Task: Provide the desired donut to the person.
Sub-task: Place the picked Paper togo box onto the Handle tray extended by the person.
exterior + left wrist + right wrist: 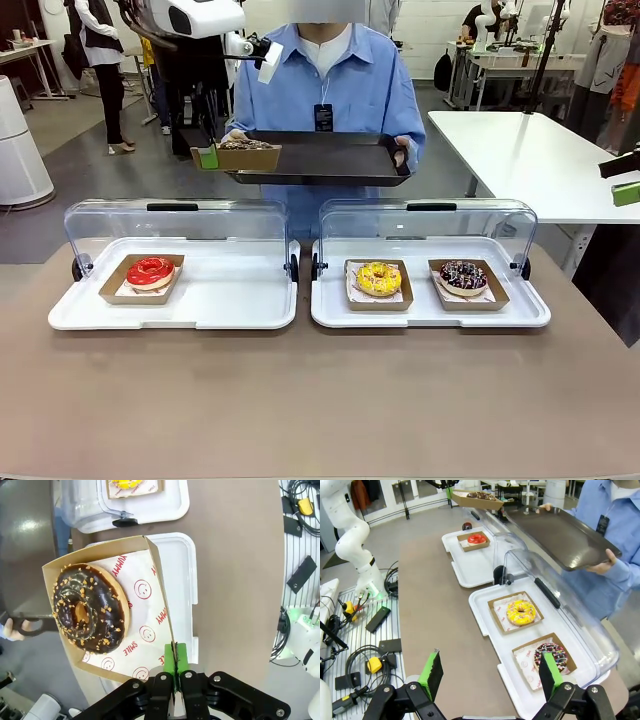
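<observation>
The paper tray (245,157) with the chocolate nut-sprinkled donut (87,609) hung at the left edge of the person's (335,85) black serving tray (320,160), upper centre of the front view. Pinched by one rim only, it could tip and spill the donut if released early. The left fingers (182,656) were clamped on that rim. The right fingers (433,673) stood wide open and empty above the surface (445,630).

Choc donut (90,610) dk brown w/ tan nut bits, on white paper (145,587) w/ red smileys & lettering, in tan box (150,555). Red donut (150,271), yellow donut (378,278) & dk donut (463,276) w/ multicolour sprinkles sit on white trays (230,305), desk (320,400) grey-brown. Person (365,95) in lt blue shirt, black tray (320,158); left tool (174,652) & right tool (491,655) black w/ green pads.
</observation>
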{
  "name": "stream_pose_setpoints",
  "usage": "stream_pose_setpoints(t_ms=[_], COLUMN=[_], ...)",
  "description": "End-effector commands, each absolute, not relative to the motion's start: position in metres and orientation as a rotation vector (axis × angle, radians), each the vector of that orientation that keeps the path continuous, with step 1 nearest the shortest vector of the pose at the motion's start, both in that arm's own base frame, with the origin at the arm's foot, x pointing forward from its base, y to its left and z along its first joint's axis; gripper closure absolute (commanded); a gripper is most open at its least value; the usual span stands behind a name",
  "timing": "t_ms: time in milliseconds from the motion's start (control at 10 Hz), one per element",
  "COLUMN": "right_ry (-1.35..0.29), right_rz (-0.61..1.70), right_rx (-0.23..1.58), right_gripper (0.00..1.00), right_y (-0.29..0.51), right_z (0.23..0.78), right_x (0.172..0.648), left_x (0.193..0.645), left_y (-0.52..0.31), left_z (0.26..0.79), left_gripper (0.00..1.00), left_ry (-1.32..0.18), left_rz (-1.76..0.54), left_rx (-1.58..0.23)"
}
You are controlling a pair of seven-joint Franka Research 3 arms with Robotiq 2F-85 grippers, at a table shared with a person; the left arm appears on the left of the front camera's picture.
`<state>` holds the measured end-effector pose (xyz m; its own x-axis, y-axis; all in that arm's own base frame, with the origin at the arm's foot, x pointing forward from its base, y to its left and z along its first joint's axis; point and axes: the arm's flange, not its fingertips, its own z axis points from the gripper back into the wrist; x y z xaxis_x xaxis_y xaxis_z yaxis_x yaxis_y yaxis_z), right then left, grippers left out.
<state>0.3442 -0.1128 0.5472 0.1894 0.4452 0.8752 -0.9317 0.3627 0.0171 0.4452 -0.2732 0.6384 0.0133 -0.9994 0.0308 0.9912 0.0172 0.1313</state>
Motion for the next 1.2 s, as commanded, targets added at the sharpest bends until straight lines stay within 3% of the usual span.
stream_pose_setpoints(t_ms=[0,1100], right_ry=[-0.934,-0.934], right_rz=[1.076,1.076], right_rx=[0.656,0.656], right_gripper=[0.00,0.00], right_y=[-0.1128,-0.1128], right_z=[0.5469,0.5469], right_x=[0.3457,0.3457], left_x=[0.4386,0.4386], left_y=[-0.2714,-0.2714], left_z=[0.6415,0.6415], left_gripper=[1.00,1.00], left_ry=[-0.133,-0.133], left_rz=[-1.548,-1.548], left_rx=[0.078,0.078])
